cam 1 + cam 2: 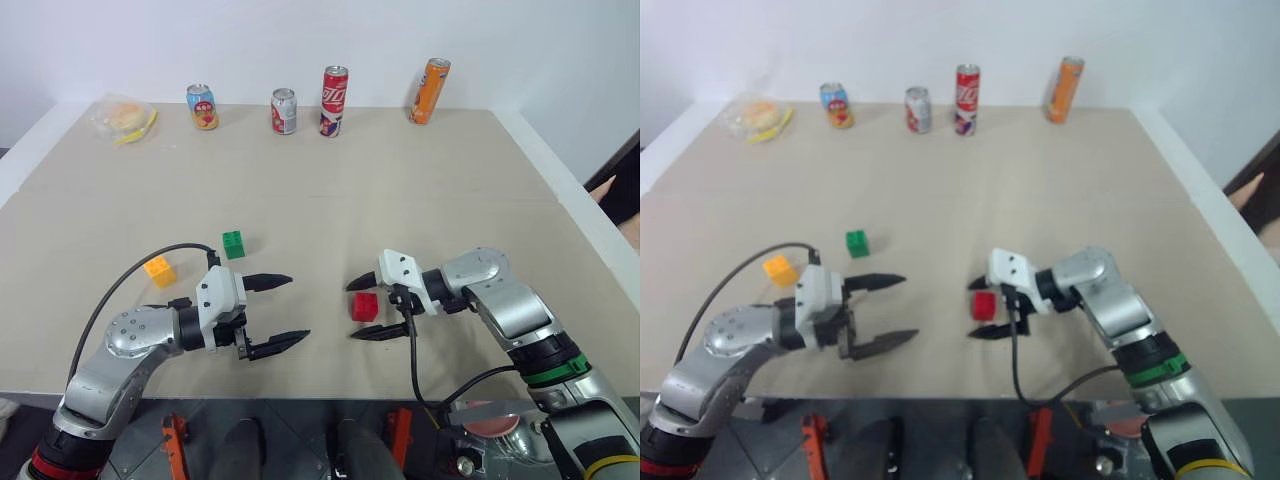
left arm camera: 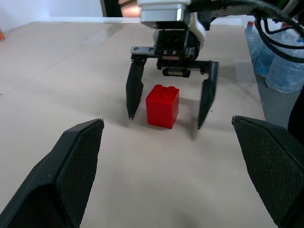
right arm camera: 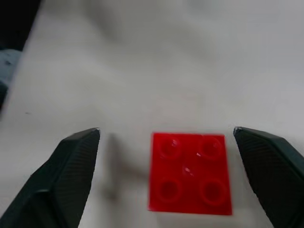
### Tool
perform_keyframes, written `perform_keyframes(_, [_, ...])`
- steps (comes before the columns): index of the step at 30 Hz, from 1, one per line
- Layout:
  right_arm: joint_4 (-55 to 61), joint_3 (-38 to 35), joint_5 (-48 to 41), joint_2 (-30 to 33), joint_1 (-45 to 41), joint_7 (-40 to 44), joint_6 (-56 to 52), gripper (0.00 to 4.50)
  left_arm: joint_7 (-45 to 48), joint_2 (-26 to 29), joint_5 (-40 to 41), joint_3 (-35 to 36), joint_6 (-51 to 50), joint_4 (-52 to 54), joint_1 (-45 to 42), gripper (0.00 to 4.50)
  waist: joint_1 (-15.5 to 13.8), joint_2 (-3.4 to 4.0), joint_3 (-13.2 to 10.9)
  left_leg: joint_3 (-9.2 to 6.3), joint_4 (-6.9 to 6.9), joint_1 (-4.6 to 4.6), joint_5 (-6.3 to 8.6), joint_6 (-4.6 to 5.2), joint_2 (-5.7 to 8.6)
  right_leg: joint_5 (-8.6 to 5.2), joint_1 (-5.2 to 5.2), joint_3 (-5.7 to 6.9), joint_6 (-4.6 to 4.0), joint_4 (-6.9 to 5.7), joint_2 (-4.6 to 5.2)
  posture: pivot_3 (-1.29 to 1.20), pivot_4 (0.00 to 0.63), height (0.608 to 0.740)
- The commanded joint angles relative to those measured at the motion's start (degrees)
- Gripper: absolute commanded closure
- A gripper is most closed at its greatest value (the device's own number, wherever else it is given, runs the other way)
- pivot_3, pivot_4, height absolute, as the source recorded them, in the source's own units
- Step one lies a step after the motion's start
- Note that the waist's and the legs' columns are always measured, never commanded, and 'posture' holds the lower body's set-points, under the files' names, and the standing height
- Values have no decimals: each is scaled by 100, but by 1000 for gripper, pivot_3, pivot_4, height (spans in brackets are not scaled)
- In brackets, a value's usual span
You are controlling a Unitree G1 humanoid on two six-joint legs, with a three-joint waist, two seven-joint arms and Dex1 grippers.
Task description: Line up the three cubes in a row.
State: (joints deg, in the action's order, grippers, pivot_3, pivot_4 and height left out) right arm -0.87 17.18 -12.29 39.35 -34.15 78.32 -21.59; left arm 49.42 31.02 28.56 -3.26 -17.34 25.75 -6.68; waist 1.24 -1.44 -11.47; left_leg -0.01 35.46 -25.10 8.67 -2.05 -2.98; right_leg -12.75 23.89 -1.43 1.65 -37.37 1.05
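Beige and matte, the surface (image 1: 420, 180) runs back to a white wall, and the red cube (image 1: 365, 306) sits upright on it, studs up, between the two spread fingers of the right hand (image 1: 370, 308). That hand is released: in the left wrist view its black fingers (image 2: 135, 90) stand on either side of the red cube with a clear gap on both sides, their tips close to the surface, touching nothing. The left hand (image 1: 283, 313) hovers just across from it, pointing toward the red cube, its own fingers wide apart and grasping nothing. The green cube (image 1: 233, 244) rests on the surface a little beyond the left hand, on its far side, and the yellow-orange cube (image 1: 159, 270) lies further out past that hand's wrist, near the looping black cable. The three cubes are well apart from each other and form no row. Along the far edge, well away from both hands, stand four drink cans: a short blue-and-yellow can (image 1: 203, 107), a short red-and-silver can (image 1: 284, 111), a tall red can (image 1: 333, 101) and a tall orange can (image 1: 430, 91). At the far corner on the left hand's side lies a clear bag of food (image 1: 124, 118).
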Motion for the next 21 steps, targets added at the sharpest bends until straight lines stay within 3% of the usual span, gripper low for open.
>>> perform_keyframes(1, [561, -862, -1069, -150, -393, -82, -679, 26, -1512, -704, 0, 557, -242, 244, -280, 0, -3, -2, -1, 0, 2, -1, 0, 0, 0, 3, -1, -1, 5, 0, 1, 0, 150, 740])
perform_keyframes(3, [632, -1332, -1639, -424, -588, -457, -1120, 26, -2709, -1265, -591, 713, -305, 231, -528, 0, -3, -2, -1, -4, 14, -2, -2, 3, -1, 24, -6, -1, 31, 0, -5, 0, 150, 740])
perform_keyframes(6, [456, -1547, -1621, -730, -669, -982, -1024, 26, -4207, -2013, -1424, 715, -484, 138, -766, 0, -5, -11, 5, -10, 20, 9, -5, 8, 0, 35, -22, -1, 36, 1, -8, 0, 150, 740])
perform_keyframes(10, [106, -1520, -1439, -950, -758, -1265, -776, 26, -5349, -2731, -2173, 541, -702, -156, -988, 0, -4, -20, 10, -12, 20, 23, -5, 7, 7, 25, -44, -2, 19, 11, -6, 0, 150, 740])
perform_keyframes(14, [-161, -1339, -1237, -989, -835, -1201, -484, 26, -5941, -3065, -2712, 406, -883, -513, -1064, 0, -6, -20, 10, -14, 21, 15, -5, 8, 10, 28, -40, -4, 24, 11, -6, 0, 150, 740])
perform_keyframes(21, [-362, -1177, -1109, -1077, -981, -1117, -246, 26, -6055, -3310, -2864, 398, -678, -1480, -1275, 0, -6, -20, 10, -17, 13, 9, -5, 8, 10, 36, -29, -2, 39, 11, -10, 0, 150, 740])
